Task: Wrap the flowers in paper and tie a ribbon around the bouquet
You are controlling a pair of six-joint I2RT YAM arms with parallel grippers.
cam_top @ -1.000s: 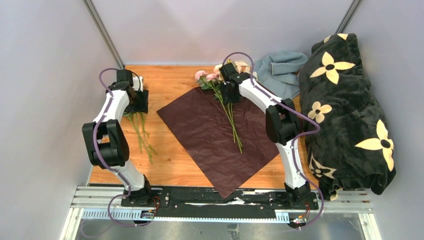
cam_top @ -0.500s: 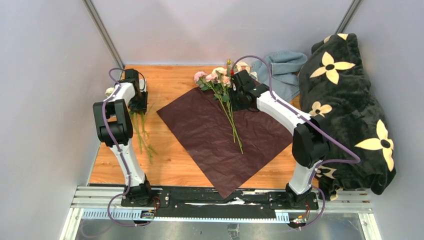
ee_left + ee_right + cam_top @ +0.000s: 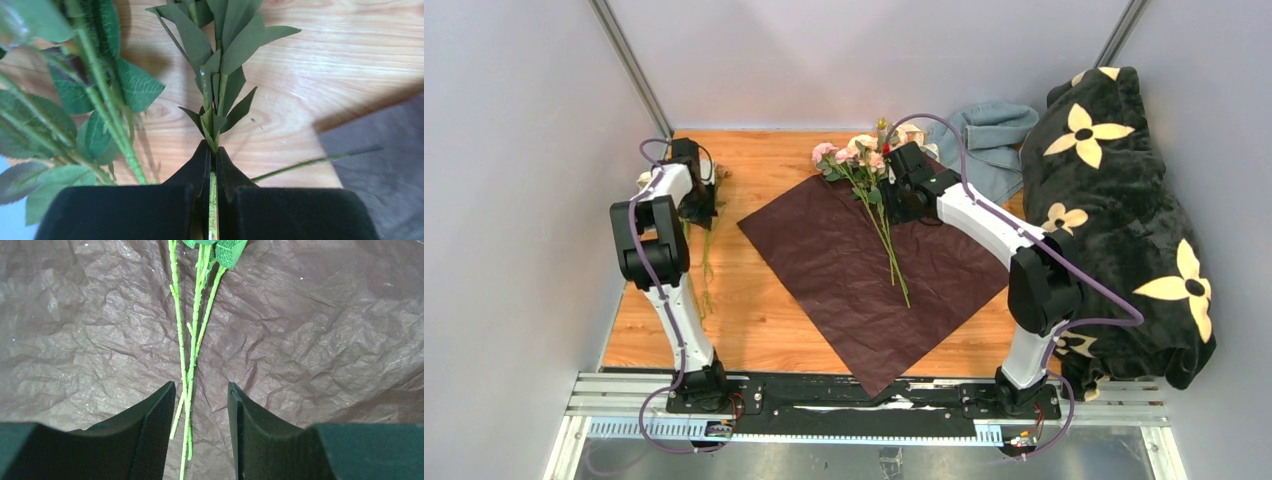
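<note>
The work was at the gathering step: stems were being laid on the paper [image 3: 844,290] before any wrapping. The left gripper [image 3: 211,150], at the far left of the table [image 3: 764,340], had its fingers pressed together on a leafy stem [image 3: 212,100], pinching it just below the lowest leaves, with a few loose stems [image 3: 100,100] lying just beside it on the bare wood. The right gripper [image 3: 200,390] hung with its fingers spread over the flowers [image 3: 864,165], which lay aslant on the dark red sheet, blooms at the far corner and thin stems running toward the middle; it held nothing. Judging from this, the next move called for lifting the pinched stem clear of its neighbours without dragging them, carrying it across, and setting it along the others with its top at the same far corner. The likely snag was leaves catching on the stems alongside.
</note>
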